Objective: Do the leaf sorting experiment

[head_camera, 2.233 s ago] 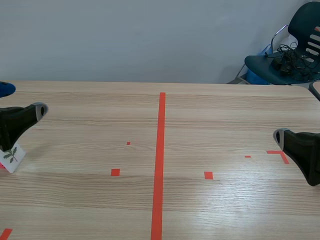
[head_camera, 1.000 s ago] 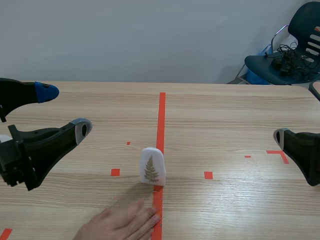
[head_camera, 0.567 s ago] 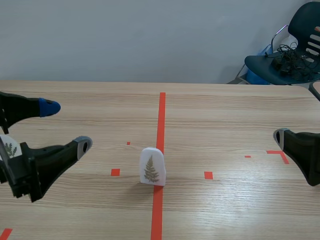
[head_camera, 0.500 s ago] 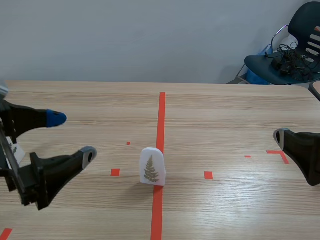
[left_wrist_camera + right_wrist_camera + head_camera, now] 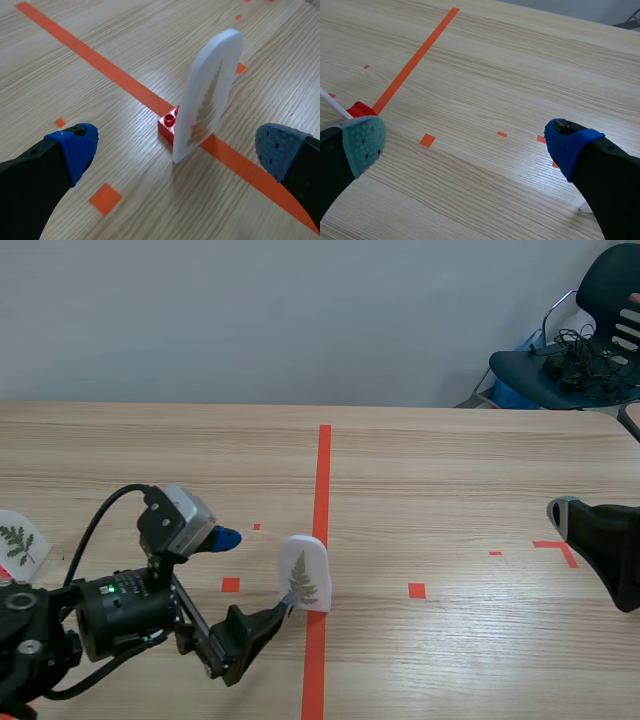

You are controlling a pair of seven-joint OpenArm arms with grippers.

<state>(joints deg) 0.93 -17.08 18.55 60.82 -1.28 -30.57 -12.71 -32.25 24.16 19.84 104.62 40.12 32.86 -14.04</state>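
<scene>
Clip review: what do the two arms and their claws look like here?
Both arms are black. The left arm carries a pale grey box with a looping black cable and a small green light. Left claw: thick black fingers, one blue pad, one grey-blue dotted pad. Right claw: same fingers, a grey-green dotted pad and a blue one.

A wooden table (image 5: 450, 460) stands before a grey wall (image 5: 250, 320). Behind it is a dark chair (image 5: 597, 275). Black cables (image 5: 575, 352) lie on its seat.

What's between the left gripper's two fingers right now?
In the left wrist view, the white leaf card, upright on its red brick, stands between the open left gripper's pads, touching neither.
</scene>
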